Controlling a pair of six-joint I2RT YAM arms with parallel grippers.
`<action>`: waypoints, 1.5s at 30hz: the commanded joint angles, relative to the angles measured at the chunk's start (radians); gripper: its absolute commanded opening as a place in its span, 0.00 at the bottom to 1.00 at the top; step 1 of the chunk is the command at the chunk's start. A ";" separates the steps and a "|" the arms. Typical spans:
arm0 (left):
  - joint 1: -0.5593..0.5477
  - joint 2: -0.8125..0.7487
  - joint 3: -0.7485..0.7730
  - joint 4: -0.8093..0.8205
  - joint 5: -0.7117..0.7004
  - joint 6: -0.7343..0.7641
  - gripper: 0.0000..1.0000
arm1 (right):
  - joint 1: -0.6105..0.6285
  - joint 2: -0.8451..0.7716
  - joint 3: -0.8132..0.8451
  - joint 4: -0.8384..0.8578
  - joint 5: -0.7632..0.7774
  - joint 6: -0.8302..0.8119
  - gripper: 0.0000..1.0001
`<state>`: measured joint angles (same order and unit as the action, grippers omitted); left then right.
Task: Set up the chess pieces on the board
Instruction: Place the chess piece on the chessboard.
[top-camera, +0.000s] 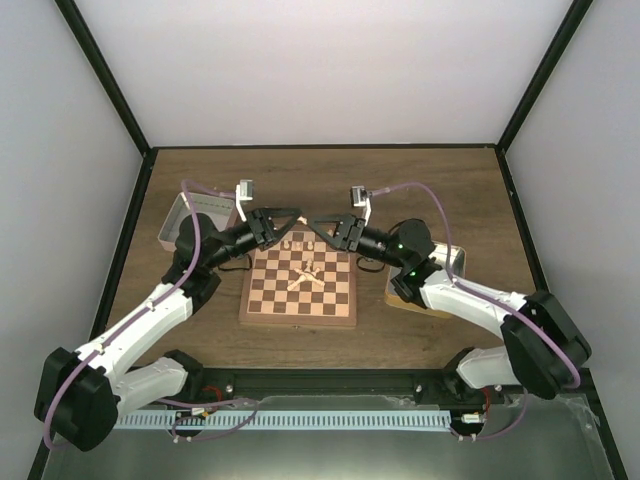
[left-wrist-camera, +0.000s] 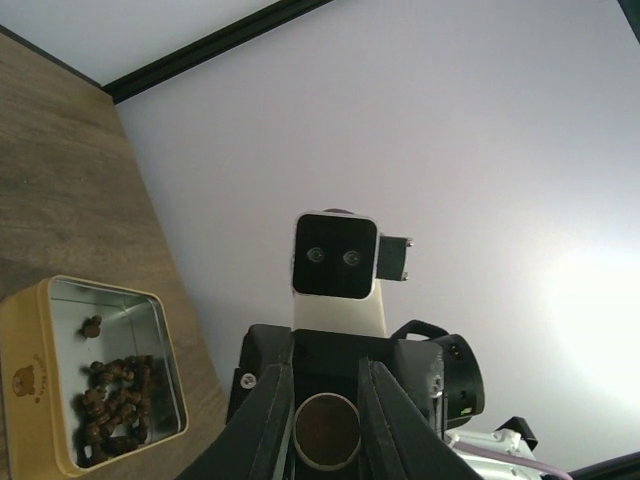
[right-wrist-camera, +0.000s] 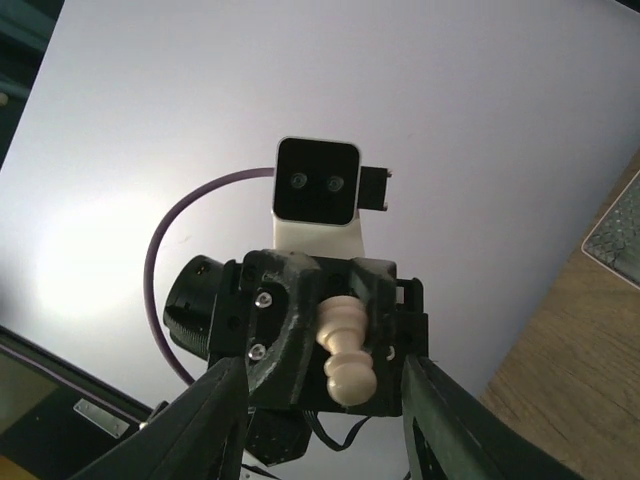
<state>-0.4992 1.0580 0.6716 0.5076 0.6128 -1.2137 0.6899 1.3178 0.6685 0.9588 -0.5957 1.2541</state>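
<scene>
Over the far edge of the board (top-camera: 300, 300) my two grippers meet tip to tip. The left gripper (top-camera: 291, 222) (left-wrist-camera: 325, 400) is shut on a cream chess piece (right-wrist-camera: 345, 350). Its round felt base (left-wrist-camera: 325, 432) shows between my left fingers. In the right wrist view the piece sticks out of the left jaws towards the camera. My right gripper (top-camera: 326, 226) (right-wrist-camera: 322, 368) is open, its fingers (right-wrist-camera: 215, 410) spread wide on either side of that piece without touching it. A few cream pieces (top-camera: 300, 243) stand along the board's far row. Others lie toppled mid-board (top-camera: 305, 276).
A yellow tin (left-wrist-camera: 30, 380) holding several dark brown pieces (left-wrist-camera: 110, 395) sits on the table right of the board (top-camera: 440, 265). Another shallow tin (top-camera: 190, 215) lies at the left. White walls close in the table on three sides.
</scene>
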 joint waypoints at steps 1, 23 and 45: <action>-0.002 -0.009 -0.008 0.061 -0.008 -0.029 0.04 | 0.008 0.032 0.042 0.059 0.024 0.059 0.42; -0.002 -0.036 -0.013 -0.050 -0.075 0.123 0.35 | 0.018 0.035 0.088 -0.094 0.031 0.070 0.06; -0.001 -0.196 0.170 -0.720 -0.778 0.915 0.68 | -0.023 0.380 0.654 -1.657 0.437 -0.771 0.03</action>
<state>-0.4999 0.8597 0.8322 -0.1810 -0.1127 -0.3733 0.6708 1.6283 1.1976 -0.4938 -0.2882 0.5968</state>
